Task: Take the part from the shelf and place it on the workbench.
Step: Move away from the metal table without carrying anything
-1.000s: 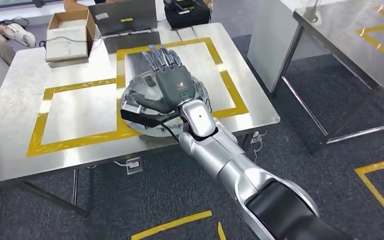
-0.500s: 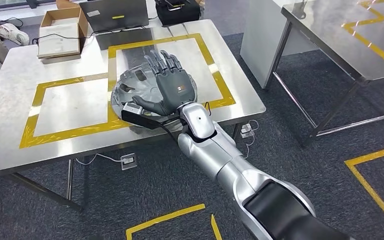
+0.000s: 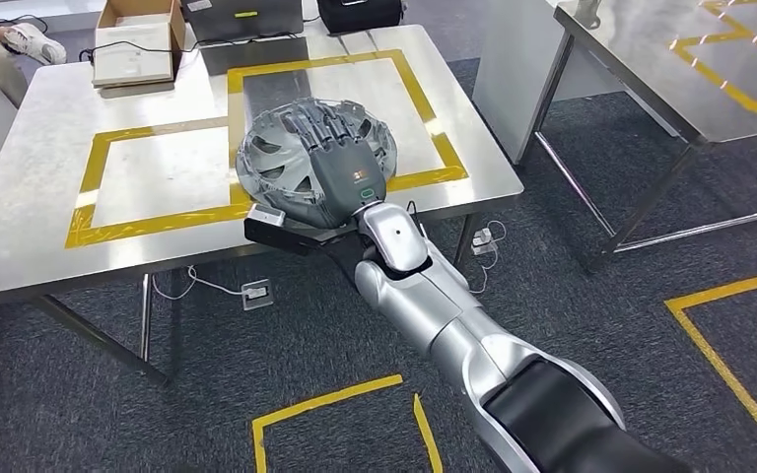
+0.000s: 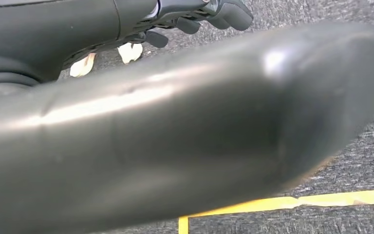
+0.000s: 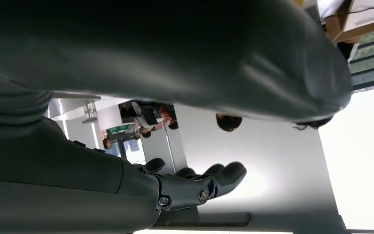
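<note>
Our right hand [image 3: 340,163] is held with fingers spread flat over the domed metal part [image 3: 286,158], which rests on the tabletop [image 3: 39,148], above the yellow tape [image 3: 148,225]. It looks rigid, smooth, likely slippery and weighty; we'd support its rim. A cardboard box [image 3: 138,44] sits well apart. The left hand hangs empty over the floor.

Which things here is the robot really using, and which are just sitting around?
Part of the job:
- round silver ribbed metal part
- right hand, held above the part
- steel workbench with yellow tape squares

Just lying about:
- open cardboard box at the far edge
- dark laptop
- black case
- second steel table to the right
</note>
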Controlling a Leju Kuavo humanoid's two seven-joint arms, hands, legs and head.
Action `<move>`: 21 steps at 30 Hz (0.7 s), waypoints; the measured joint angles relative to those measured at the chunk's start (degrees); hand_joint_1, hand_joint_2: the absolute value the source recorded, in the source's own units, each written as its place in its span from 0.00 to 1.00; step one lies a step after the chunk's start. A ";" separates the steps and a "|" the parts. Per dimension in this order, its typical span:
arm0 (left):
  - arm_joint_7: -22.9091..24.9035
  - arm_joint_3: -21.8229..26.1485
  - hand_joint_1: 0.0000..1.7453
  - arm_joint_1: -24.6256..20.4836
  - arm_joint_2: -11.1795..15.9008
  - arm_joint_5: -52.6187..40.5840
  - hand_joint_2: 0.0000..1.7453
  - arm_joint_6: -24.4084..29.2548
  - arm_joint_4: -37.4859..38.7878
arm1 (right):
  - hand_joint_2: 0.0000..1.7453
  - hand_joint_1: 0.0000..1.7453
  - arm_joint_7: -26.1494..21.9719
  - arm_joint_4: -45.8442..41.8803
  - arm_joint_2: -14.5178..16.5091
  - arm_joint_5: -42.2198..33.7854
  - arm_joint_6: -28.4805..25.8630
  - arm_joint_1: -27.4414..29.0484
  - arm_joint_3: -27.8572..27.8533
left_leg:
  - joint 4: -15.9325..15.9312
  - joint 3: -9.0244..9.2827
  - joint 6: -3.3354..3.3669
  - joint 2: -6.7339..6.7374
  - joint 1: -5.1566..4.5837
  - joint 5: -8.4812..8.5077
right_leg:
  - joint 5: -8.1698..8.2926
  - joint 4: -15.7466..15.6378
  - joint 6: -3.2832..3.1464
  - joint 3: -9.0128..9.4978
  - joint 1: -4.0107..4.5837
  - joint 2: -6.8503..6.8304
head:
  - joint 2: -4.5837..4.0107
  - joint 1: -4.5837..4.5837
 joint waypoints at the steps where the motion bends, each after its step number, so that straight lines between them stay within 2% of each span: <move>1: -0.22 0.02 0.00 -0.01 -0.01 0.08 0.00 0.03 0.00 | 0.00 0.00 -0.26 0.00 0.07 -0.22 0.21 -0.14 -0.08 | -0.07 -0.13 -0.37 0.01 0.05 0.48 | -0.38 -1.60 -0.41 0.87 0.21 0.01 | 0.00 0.08; 3: -0.49 0.08 0.00 -0.02 0.01 0.25 0.00 0.11 0.00 | 0.00 0.00 -0.95 0.01 0.11 -0.82 0.68 -0.20 -0.23 | -0.35 -0.23 -1.12 -0.03 0.20 1.22 | 0.50 -2.27 -1.16 0.51 0.22 -0.02 | 0.00 0.32; 4: -0.51 0.12 0.00 0.00 0.03 0.31 0.00 0.14 0.01 | 0.00 0.00 -1.32 0.01 0.13 -1.08 0.87 -0.21 -0.33 | -0.06 -0.53 -1.47 -0.14 0.27 0.71 | 1.12 -2.49 -1.59 0.16 0.08 -0.08 | 0.00 0.33; 5: -0.50 0.16 0.00 0.02 0.07 0.32 0.00 0.16 0.01 | 0.00 0.00 -1.65 0.01 0.16 -1.30 1.03 -0.22 -0.44 | 1.09 -1.08 -1.79 -0.28 0.31 -0.85 | 1.86 -2.75 -1.97 -0.30 -0.11 -0.15 | 0.00 0.23; 6: -0.49 0.19 0.00 0.02 0.12 0.32 0.00 0.17 0.02 | 0.00 0.00 -1.91 0.01 0.20 -1.40 1.14 -0.22 -0.55 | 3.36 -1.86 -2.07 -0.41 0.42 -3.33 | 2.63 -2.93 -2.24 -0.96 -0.29 -0.21 | 0.00 0.10; 8: -0.46 0.22 0.00 -0.01 0.22 0.31 0.00 0.17 0.02 | 0.00 0.00 -2.18 0.02 0.24 -1.40 1.36 -0.15 -0.69 | 9.99 -3.45 -2.64 -0.52 0.61 -8.61 | 3.99 -2.94 -2.42 -2.59 -0.35 -0.21 | 0.00 -0.17; 9: -0.44 0.23 0.00 -0.02 0.29 0.31 0.00 0.17 0.02 | 0.00 0.00 -2.27 0.02 0.24 -1.40 1.44 -0.07 -0.70 | 12.88 -3.72 -2.90 -0.52 0.74 -9.79 | 4.68 -2.91 -2.34 -3.48 -0.38 -0.21 | 0.00 -0.20; 10: -0.39 0.26 0.00 -0.03 0.36 0.32 0.00 0.17 0.02 | 0.00 0.00 -2.31 0.03 0.24 -1.40 1.51 0.04 -0.72 | 14.40 -3.32 -3.12 -0.52 0.86 -9.58 | 5.37 -2.87 -2.19 -4.41 -0.44 -0.21 | 0.00 -0.20; 11: -0.33 0.29 0.00 -0.04 0.43 0.36 0.00 0.17 0.02 | 0.00 0.00 -2.33 0.03 0.24 -1.40 1.55 0.15 -0.74 | 14.17 -2.07 -3.34 -0.51 0.99 -8.30 | 6.05 -2.78 -1.96 -5.35 -0.56 -0.21 | 0.00 -0.20; 12: -0.24 0.33 0.00 -0.05 0.50 0.40 0.00 0.17 0.02 | 0.00 0.00 -2.33 0.03 0.24 -1.41 1.57 0.25 -0.77 | 12.10 0.12 -3.54 -0.51 1.16 -6.66 | 6.72 -2.62 -1.65 -6.30 -0.73 -0.21 | 0.00 -0.20; 13: -0.15 0.35 0.00 -0.11 0.54 0.44 0.00 0.17 0.02 | 0.00 0.00 -2.33 0.03 0.25 -1.44 1.58 0.31 -0.81 | 8.67 2.81 -3.80 -0.55 1.25 -6.10 | 7.34 -2.41 -1.24 -7.16 -0.87 -0.20 | 0.00 -0.22; 14: -0.09 0.37 0.00 -0.16 0.54 0.46 0.00 0.23 0.01 | 0.25 0.00 -2.34 0.03 0.25 -1.51 1.60 0.35 -0.87 | 4.99 5.44 -3.70 -0.71 1.16 -6.31 | 7.90 -2.19 -0.79 -7.84 -0.95 -0.19 | 0.00 -0.25; 15: -0.01 0.39 0.00 -0.17 0.53 0.46 0.00 0.44 0.01 | 0.50 0.00 -2.38 0.03 0.25 -1.62 1.61 0.39 -0.93 | 2.20 7.16 -3.36 -0.88 1.05 -6.96 | 8.44 -2.07 -0.35 -8.21 -0.96 -0.16 | 0.00 -0.21; 16: 0.07 0.42 0.00 -0.17 0.49 0.47 0.00 0.82 0.01 | 0.75 0.00 -2.43 0.03 0.26 -1.74 1.62 0.41 -0.98 | 0.64 7.91 -2.81 -1.08 0.85 -7.79 | 8.97 -2.11 0.07 -8.35 -0.90 -0.14 | 0.00 -0.21; 17: 0.19 0.49 0.00 -0.12 0.48 0.48 0.00 1.38 0.01 | 1.00 0.00 -2.47 0.03 0.26 -1.88 1.63 0.45 -1.03 | 0.23 7.93 -2.01 -1.22 0.64 -7.77 | 9.50 -2.32 0.47 -8.32 -0.90 -0.13 | 0.00 -0.16; 18: 0.44 0.61 0.00 -0.07 0.48 0.40 0.00 2.19 0.01 | 1.00 0.00 -2.51 0.04 0.23 -2.03 1.68 0.49 -1.06 | 0.31 7.46 -1.31 -1.17 0.64 -7.43 | 9.92 -2.57 0.85 -8.32 -0.97 -0.12 | 0.00 -0.11; 19: 0.76 0.73 0.00 -0.05 0.48 0.15 0.00 3.20 0.01 | 1.00 0.00 -2.52 0.04 0.20 -2.16 1.75 0.51 -1.09 | 0.31 7.13 -0.65 -1.06 0.61 -7.01 | 9.59 -2.39 1.19 -8.55 -1.06 -0.13 | 0.00 -0.13; 20: 1.13 0.82 0.00 -0.05 0.48 -0.15 0.00 4.28 0.00 | 0.75 0.00 -2.52 0.05 0.15 -2.30 1.83 0.54 -1.13 | 0.22 6.70 -0.06 -0.93 0.61 -6.49 | 8.24 -1.39 1.44 -9.08 -1.15 -0.14 | 0.00 -0.05; 21: 1.55 0.87 0.00 -0.04 0.48 -0.44 0.00 5.26 -0.01 | 0.50 0.00 -2.57 0.05 0.11 -2.44 1.91 0.56 -1.16 | 0.14 6.13 0.41 -0.80 0.66 -5.88 | 5.93 0.73 1.60 -9.94 -1.17 -0.15 | 0.00 0.03</move>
